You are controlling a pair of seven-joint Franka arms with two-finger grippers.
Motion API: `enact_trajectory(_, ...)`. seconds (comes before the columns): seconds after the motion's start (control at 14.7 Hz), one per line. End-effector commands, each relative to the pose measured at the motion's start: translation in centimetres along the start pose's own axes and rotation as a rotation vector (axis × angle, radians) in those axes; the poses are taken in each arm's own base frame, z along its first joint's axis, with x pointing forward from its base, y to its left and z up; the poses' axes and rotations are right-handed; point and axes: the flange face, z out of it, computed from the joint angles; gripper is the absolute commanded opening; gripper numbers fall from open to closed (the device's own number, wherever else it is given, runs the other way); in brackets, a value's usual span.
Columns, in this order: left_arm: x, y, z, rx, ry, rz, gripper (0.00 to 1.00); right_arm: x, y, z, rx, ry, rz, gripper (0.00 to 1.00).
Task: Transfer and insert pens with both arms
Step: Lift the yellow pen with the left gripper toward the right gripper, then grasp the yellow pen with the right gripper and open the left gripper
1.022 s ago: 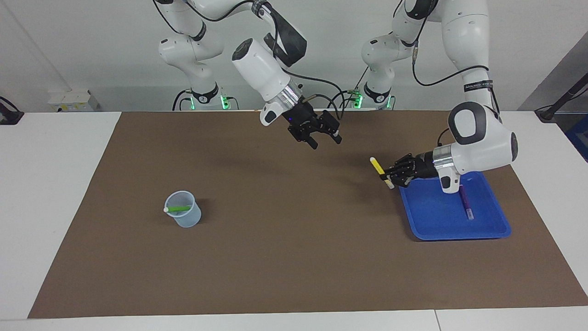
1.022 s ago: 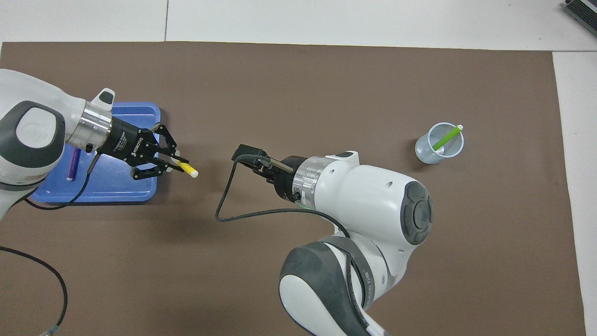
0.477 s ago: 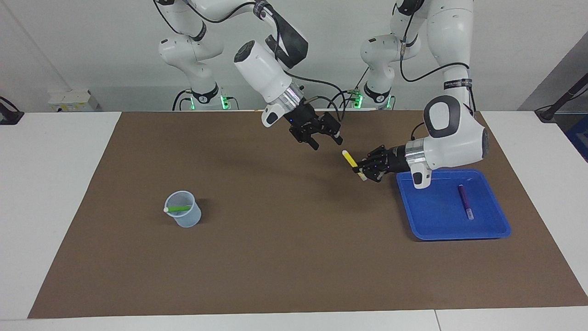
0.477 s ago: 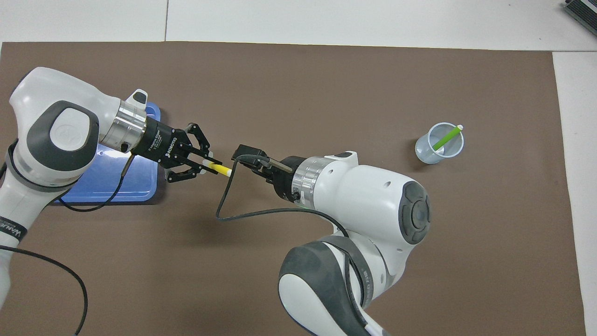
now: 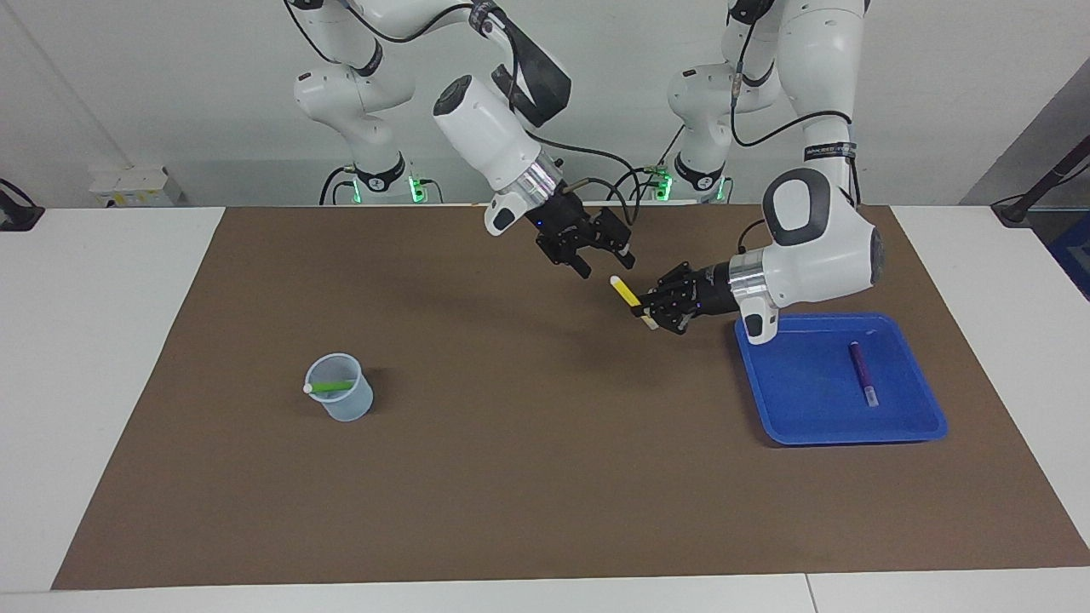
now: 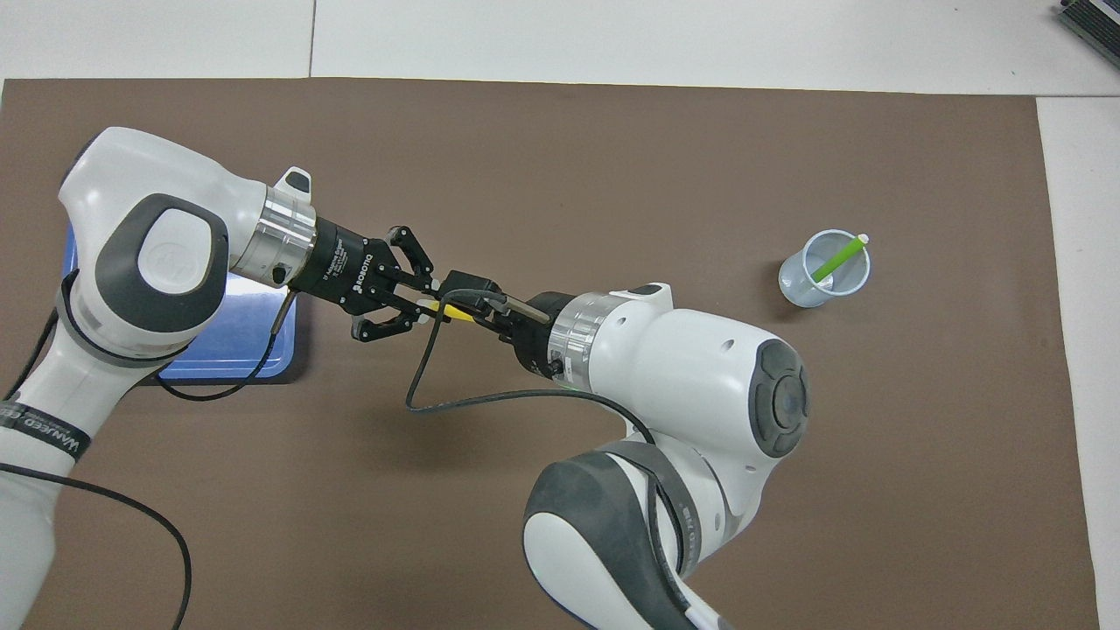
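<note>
The left gripper [image 5: 649, 313], raised over the brown mat [image 5: 511, 477], clamps the yellow pen [image 5: 626, 293] near its lower end. The pen's free tip points up at the right gripper [image 5: 603, 259], whose fingers spread wide just above it, not touching.

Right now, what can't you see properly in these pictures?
- Purple pen: overhead view, hidden under the left arm; it shows only in the facing view, in the blue tray.
- Right end effector: overhead view, its fingers partly covered by its own cable.
- Yellow pen: overhead view, only a bit peeks out between the left end effector and the right one.
- Green pen: lower end hidden inside the cup.
</note>
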Motion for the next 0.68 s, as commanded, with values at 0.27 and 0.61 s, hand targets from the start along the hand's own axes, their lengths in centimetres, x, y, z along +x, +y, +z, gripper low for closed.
enact_trajectory(0.27,-1.57,-0.69,0.18,-0.024,-0.023,-0.028,0.00,0.57,0.18,-0.26,0.012,0.010,0.012,0.96)
enact_trajectory(0.61,-2.09,-0.83,-0.17,-0.028,-0.019,-0.020,0.00,1.01,0.41,-0.38,0.007,0.010,-0.017,0.91)
